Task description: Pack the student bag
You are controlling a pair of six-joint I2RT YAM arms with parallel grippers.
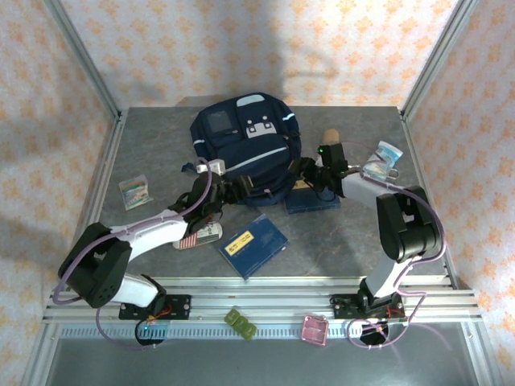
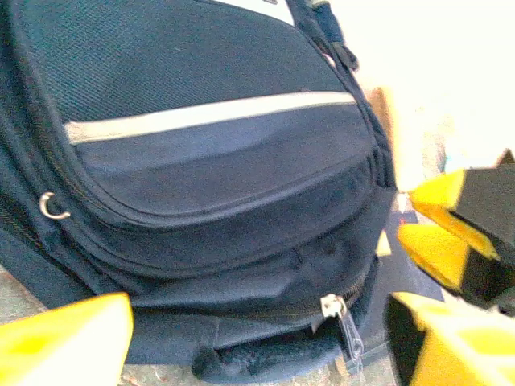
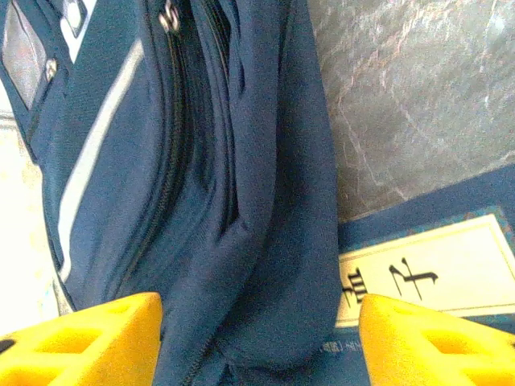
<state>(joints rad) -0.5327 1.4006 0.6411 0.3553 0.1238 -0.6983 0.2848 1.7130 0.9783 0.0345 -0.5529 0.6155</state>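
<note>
Student bag [image 1: 245, 149] — rounded navy woven fabric, pale-striped, zip-seamed.

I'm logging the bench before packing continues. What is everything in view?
student bag: one, navy blue, back centre of table
books: two, navy with yellow labels, one before the bag, one at its right
small box: one, green and pink, table's left
pale packet: one, light blue, table's right
striped packet: one, white and red, under left arm
blocks: two, one green, one pink, on near rail
left gripper: one, yellow fingers, open at bag's edge
right gripper: one, yellow fingers, open at bag's edge
</note>
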